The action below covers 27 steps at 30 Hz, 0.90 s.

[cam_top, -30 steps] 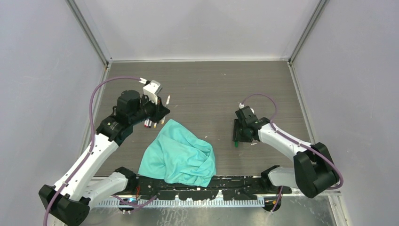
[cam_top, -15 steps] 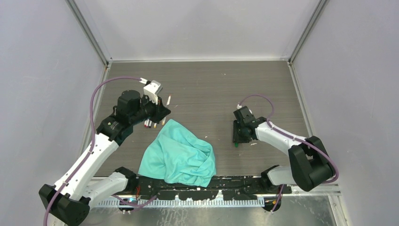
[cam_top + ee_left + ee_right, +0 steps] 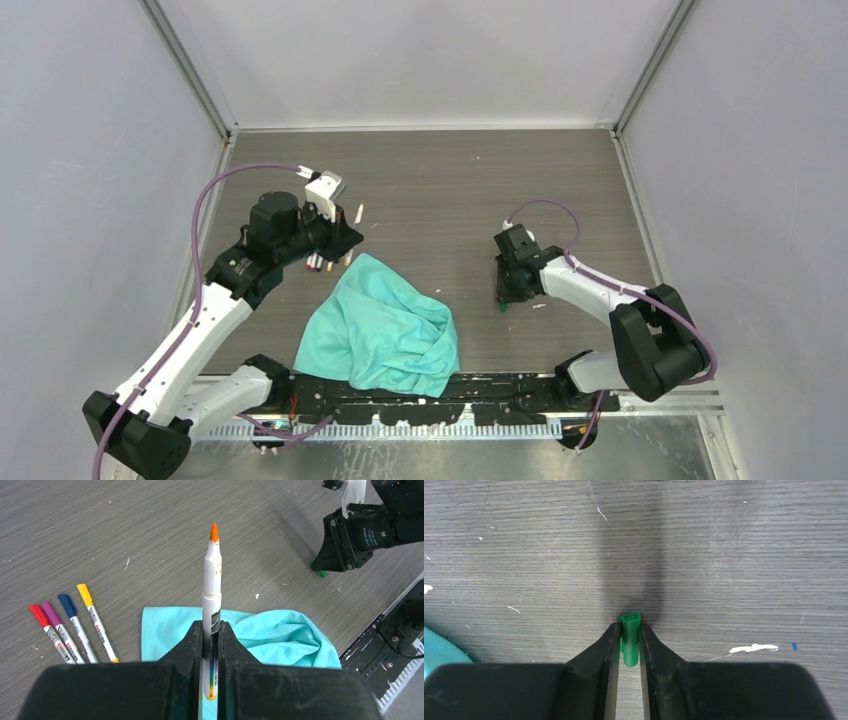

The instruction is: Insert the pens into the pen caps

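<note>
**Kid:** What is your left claw doing?

**Robot:** My left claw is pinching a white pen. My two fingers press on its back half. The rest of the pen sticks straight out past them. Its orange tip has no cap on. I hold it up over the table, on the far left side.

**Kid:** And your right claw?

**Robot:** My right claw is low down on the right side of the table. It is squeezing a little green cap between its fingers. The round open end of the cap pokes out just past my fingertips. I cannot tell if the cap touches the wood.

**Kid:** Are the pen and the green cap close together?

**Robot:** No, they are well apart. A crumpled teal cloth lies between my two arms, near the front edge of the table.

**Kid:** Where are the other pens?

**Robot:** Four more pens lie flat on the wood, side by side, just beside the far left corner of the cloth. Each one has a cap on one end. The caps are red, purple, blue and yellow. They are close to my left claw, but it does not touch them.
</note>
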Each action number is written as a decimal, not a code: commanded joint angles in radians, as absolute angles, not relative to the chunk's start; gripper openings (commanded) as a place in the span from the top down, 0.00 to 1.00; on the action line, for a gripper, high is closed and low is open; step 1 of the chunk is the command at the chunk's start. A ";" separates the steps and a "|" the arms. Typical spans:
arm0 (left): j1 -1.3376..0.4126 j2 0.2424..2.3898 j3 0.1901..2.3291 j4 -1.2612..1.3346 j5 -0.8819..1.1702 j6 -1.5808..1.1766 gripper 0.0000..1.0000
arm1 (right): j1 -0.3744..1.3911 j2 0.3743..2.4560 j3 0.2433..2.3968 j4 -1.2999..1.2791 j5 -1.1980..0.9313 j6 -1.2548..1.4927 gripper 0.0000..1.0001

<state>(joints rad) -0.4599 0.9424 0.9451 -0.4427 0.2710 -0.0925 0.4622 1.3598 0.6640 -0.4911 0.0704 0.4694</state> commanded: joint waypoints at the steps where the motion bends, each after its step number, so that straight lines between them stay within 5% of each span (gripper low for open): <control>1: -0.456 0.928 0.942 -0.400 0.301 -0.123 1.00 | 0.467 1.336 0.682 -0.488 0.090 0.481 0.99; 10: -0.456 0.935 0.896 -0.273 0.529 -0.260 1.00 | 0.469 1.141 0.771 -0.473 -0.103 0.558 0.99; 27: -0.457 0.974 0.851 -0.058 0.840 -0.383 1.00 | 0.645 1.028 0.897 0.148 -0.210 0.795 0.99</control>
